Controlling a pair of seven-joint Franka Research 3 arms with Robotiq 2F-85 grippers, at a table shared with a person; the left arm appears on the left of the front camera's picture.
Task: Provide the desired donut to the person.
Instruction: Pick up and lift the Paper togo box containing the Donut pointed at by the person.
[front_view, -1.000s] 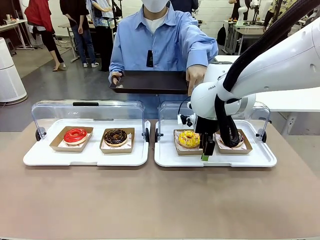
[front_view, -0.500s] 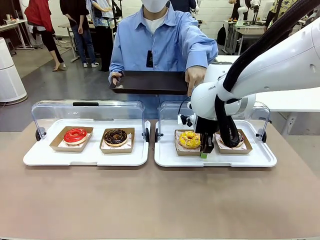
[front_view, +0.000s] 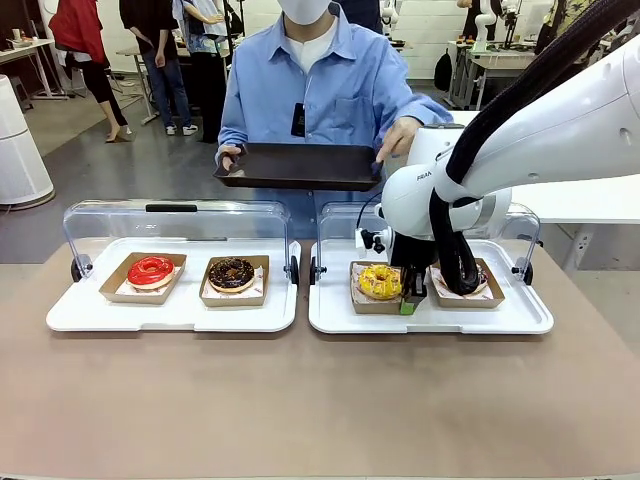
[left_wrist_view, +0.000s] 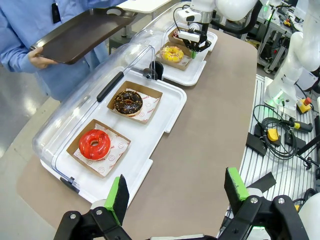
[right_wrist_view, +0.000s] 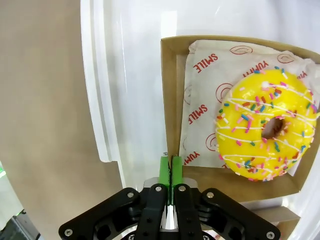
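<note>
Front view, from the left: a white plastic tray (front_view: 90, 315) with rounded corners has its clear domed lid (front_view: 175, 225) tipped up behind it. It carries two shallow brown card boats. One holds a glossy red donut (front_view: 150, 270), the other a chocolate donut (front_view: 231, 273) with a crumbly topping.

The second white tray (front_view: 500, 318), just beside it, has its lid raised too. On its left side a yellow donut (front_view: 379, 281), iced with white drizzle and coloured sprinkles, lies on printed paper in its cardboard tray (front_view: 358, 300). The right gripper (front_view: 410, 298) comes straight down at that boat's right edge. In the right wrist view its green pads (right_wrist_view: 164, 170) are pinched together on the thin card rim. Another boat (front_view: 487, 295) sits further right, its contents hidden by the arm.

Across the table the person (front_view: 320, 90) holds out a flat dark serving tray (front_view: 295, 165) in one hand. The left gripper (left_wrist_view: 177, 185) hangs over bare tabletop, fingers wide apart and holding nothing.
</note>
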